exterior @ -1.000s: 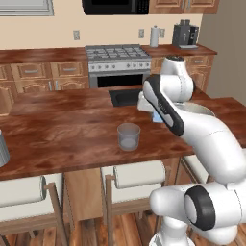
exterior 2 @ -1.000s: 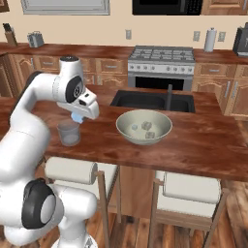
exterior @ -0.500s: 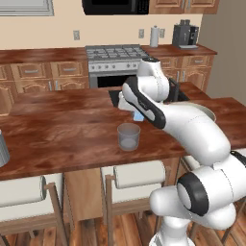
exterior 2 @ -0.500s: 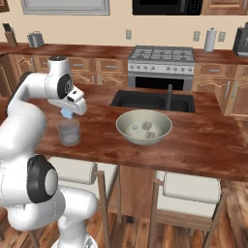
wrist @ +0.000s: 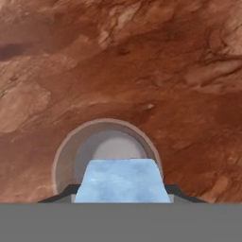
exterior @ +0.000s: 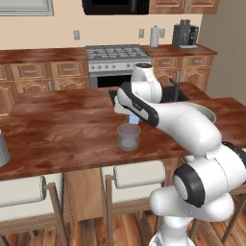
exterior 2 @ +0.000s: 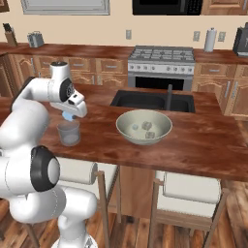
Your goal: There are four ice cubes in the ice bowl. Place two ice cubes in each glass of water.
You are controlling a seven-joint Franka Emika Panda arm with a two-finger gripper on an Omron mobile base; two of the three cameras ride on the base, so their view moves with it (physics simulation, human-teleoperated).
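My hand [wrist: 121, 198] pinches 1 frosty blue ice cube [wrist: 122, 181] over the round clear glass [exterior: 129, 136] on the grainy wood table [exterior: 62, 129]; smooth shallow bowl [exterior 2: 144, 127] holds 3 cubes.

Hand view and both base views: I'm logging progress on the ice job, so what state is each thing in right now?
Gripper: jaws shut on an ice cube, above the short glass.
Held ice cube: gripped, over the glass mouth, not yet dropped.
Short glass: upright on the counter, no ice visible inside.
Ice bowl: upright, three ice cubes inside.
Ribbed glass: upright at the counter's left edge, contents not visible.
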